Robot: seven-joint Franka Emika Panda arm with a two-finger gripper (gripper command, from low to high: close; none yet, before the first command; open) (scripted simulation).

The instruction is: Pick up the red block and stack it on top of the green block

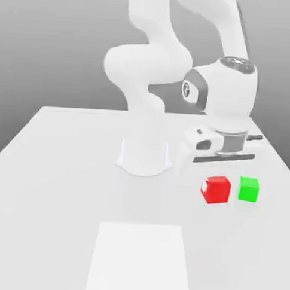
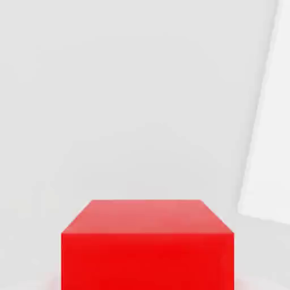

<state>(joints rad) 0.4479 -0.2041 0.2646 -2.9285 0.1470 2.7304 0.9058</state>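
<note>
Red block (image 2: 147, 243) close under hand camera, held above table (image 1: 61, 185) near exterior view's right edge, just beside green block (image 1: 248, 190) | jaws closed on red block | step: carrying red to green | next: move red over green, lower, release

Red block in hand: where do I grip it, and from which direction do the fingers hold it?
From above, with the fingers closed on two opposite side faces of the red block. It is a plain cube held between the fingers, off the table, so the flat parallel faces suit a pinch. The green block sits close on the exterior view's right with only a narrow gap.
</note>
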